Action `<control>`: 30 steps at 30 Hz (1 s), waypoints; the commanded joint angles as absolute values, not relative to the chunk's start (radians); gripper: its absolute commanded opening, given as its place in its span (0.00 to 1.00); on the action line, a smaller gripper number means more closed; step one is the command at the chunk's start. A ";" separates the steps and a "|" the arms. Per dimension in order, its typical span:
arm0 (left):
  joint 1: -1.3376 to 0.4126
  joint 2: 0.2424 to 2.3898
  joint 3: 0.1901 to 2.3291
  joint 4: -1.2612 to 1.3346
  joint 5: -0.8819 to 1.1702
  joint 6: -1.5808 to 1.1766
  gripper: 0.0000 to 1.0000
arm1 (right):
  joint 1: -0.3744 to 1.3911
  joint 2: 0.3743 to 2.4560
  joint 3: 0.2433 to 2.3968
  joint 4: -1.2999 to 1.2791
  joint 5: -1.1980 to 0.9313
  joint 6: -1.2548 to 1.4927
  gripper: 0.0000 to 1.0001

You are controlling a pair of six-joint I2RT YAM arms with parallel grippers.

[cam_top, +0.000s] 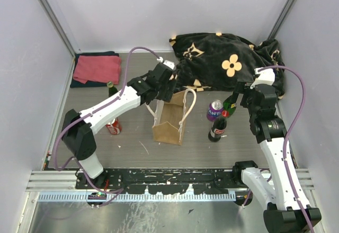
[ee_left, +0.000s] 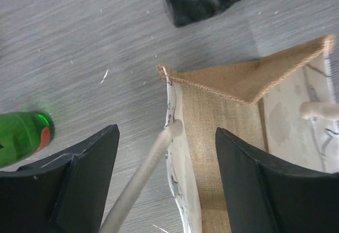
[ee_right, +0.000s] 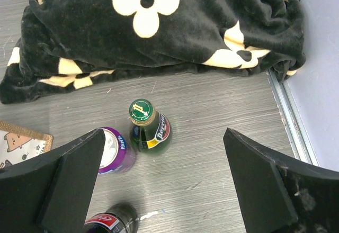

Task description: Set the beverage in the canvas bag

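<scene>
Near edge, bottom of the top view: slotted metal rail (cam_top: 159,179) is carrying both arm bases. Beyond it a grey wood-grain table (cam_top: 132,148) is filling the floor of the cell, scuffed in places.

Lower left of centre: red cola can (cam_top: 113,127) is standing just beside the left arm's forearm. Lower right of centre: cola bottle (cam_top: 217,128) is standing upright. Canvas bag (cam_top: 168,123) is standing upright at centre frame, mouth open, well apart from the cola bottle.

Just behind the cola bottle, a purple Fanta can (cam_top: 214,109) and a green Perrier bottle (ee_right: 150,127) are standing side by side, near each other, capped. A second green bottle (cam_top: 112,89) is standing left of centre.

Left gripper (ee_left: 167,137) is hanging over the bag's far rim, fingers spread wide, straddling the rim corner and one white rope handle (ee_left: 143,180). Handle is running up between the fingers; contact with either pad I cannot tell. Nothing clamped.

Right gripper (ee_right: 164,132) is hovering above the Perrier bottle, fingers spread wide, holding nothing, touching nothing; the bottle is sitting centred in the gap in the wrist view.

Far side: black flower-print blanket (cam_top: 222,63) is lying bunched at upper right; folded red cloth (cam_top: 97,69) is lying at upper left. Plain pale walls (cam_top: 159,10) are enclosing three sides.
</scene>
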State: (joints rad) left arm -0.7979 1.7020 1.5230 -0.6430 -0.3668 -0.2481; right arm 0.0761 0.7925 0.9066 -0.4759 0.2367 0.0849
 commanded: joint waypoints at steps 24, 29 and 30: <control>-0.777 1.642 1.322 -0.639 -0.444 -0.466 0.71 | 0.072 0.801 0.957 -0.468 0.233 0.081 1.00; -0.776 1.611 1.348 -0.609 -0.436 -0.448 0.87 | 0.072 0.834 0.992 -0.465 0.227 0.085 1.00; -0.777 1.602 1.353 -0.606 -0.442 -0.442 0.90 | 0.072 0.842 0.997 -0.465 0.226 0.086 1.00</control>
State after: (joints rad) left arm -0.7811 1.6627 1.3354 -0.6479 -0.4351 -0.4488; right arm 0.0761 0.8253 0.9283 -0.5037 0.2337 0.0811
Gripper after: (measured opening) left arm 0.864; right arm 0.999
